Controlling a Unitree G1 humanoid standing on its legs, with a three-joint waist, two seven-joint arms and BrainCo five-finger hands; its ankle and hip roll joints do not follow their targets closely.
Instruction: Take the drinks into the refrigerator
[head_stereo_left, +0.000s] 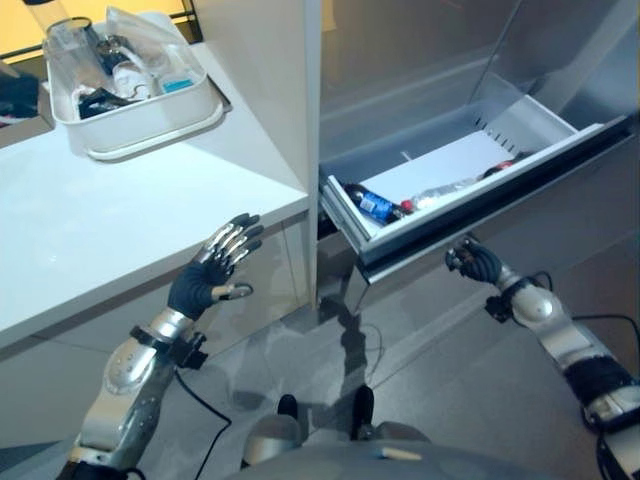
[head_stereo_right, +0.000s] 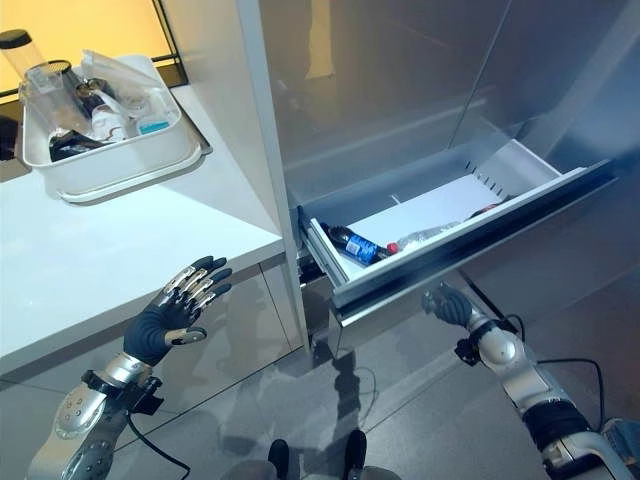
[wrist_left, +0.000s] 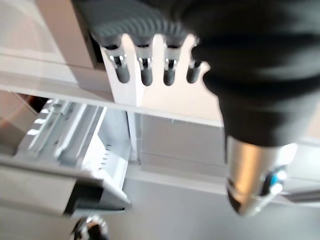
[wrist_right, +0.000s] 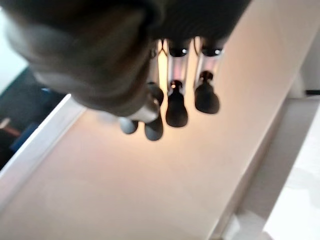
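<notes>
A: Left to right. Tray (head_stereo_left: 140, 135) sits on the counter (head_stereo_left: 110, 230), cluttered. Left hand (head_stereo_left: 213, 268) hovers just off the counter edge, fingers straight and spread, holding nothing. Fridge drawer (head_stereo_right: 480, 245) is pulled out. Right hand (head_stereo_left: 474, 263) is under its front lip, fingers curled, nothing in it that I can see.

B: Drinks?

A: In the drawer. One dark bottle with a blue label (head_stereo_left: 372, 204) at the near-left corner, one clear bottle (head_stereo_left: 447, 190) lying next to it, cap end near the dark one. Something red-dark (head_stereo_left: 498, 168) further right by the front wall, can't tell what it is.

B: So the step is closing?

A: My read, yes. Right hand looks placed to push the drawer front. Advice: push square on the panel, not from under the lip, or it may rack on the rails. Go slow, the bottles lie loose and would roll.

B: Counts?

A: One tray, one drawer, two bottles sure, one unclear item. Tray contents: too jumbled to count. Can't tell whether more drinks remain there.
</notes>
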